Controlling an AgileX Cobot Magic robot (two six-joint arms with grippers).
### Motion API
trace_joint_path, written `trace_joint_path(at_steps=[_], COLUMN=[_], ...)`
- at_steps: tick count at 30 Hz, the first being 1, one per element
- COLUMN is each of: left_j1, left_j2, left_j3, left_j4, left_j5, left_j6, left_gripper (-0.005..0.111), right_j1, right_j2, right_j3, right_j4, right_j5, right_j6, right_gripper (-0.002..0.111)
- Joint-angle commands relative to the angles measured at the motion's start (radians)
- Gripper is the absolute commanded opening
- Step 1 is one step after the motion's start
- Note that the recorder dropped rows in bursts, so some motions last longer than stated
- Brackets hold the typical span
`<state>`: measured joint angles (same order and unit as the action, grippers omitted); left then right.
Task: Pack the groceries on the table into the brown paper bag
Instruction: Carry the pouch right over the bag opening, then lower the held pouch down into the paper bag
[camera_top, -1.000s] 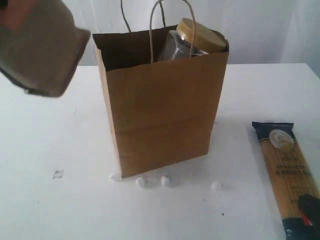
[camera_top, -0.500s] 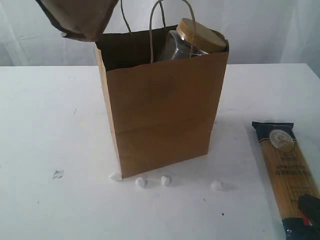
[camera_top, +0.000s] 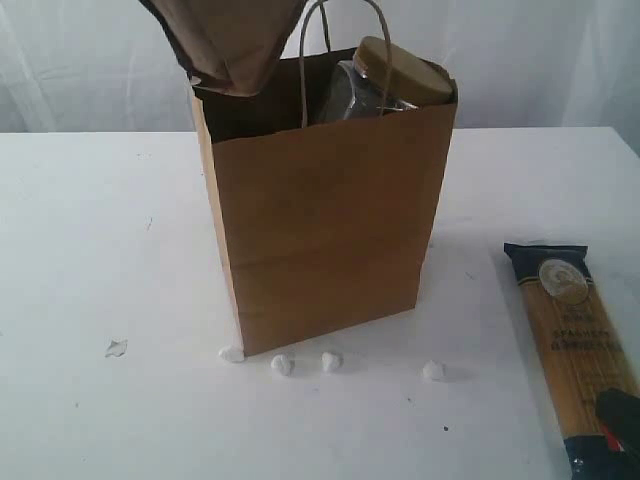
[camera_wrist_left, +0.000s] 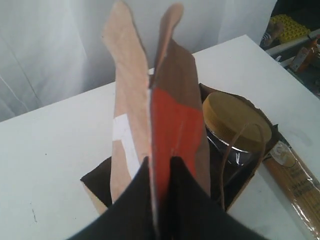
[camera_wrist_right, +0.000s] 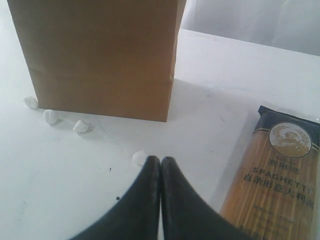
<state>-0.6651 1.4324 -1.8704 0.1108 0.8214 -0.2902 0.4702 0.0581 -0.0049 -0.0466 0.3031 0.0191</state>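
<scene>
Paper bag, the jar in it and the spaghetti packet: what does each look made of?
Brown paper bag: matte kraft paper, going by its creases and twisted handles. Tan-lidded clear jar: see-through body, glass or plastic, cannot tell; lid looks like pale wood or wood-toned plastic. Spaghetti packet: glossy plastic film, strands showing through.

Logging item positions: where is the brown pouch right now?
In the exterior view, the brown pouch hangs over the left side of the brown paper bag at its open top, pinched in the left gripper, left of the tan-lidded jar inside.
</scene>
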Motion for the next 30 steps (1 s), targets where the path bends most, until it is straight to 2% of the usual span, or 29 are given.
trace_joint_path(at_steps=[1, 20, 30], left_j1=[-0.009, -0.009, -0.009], left_j2=[0.022, 0.092, 0.139], left_j3=[-0.014, -0.004, -0.004], left_j4=[-0.024, -0.072, -0.068], left_j5=[-0.041, 0.148, 0.167], left_j6=[0.019, 0.064, 0.084], left_gripper=[0.000, 0.000, 0.000], right_j1=[-0.008, -0.008, -0.008], right_j2=[-0.009, -0.009, -0.009], right_j3=[0.005, 0.005, 0.005], right_j4=[-0.002, -0.002, -0.002], right_j5=[-0.005, -0.005, -0.005], right_j6=[0.005, 0.005, 0.005], right_gripper=[0.000, 0.000, 0.000])
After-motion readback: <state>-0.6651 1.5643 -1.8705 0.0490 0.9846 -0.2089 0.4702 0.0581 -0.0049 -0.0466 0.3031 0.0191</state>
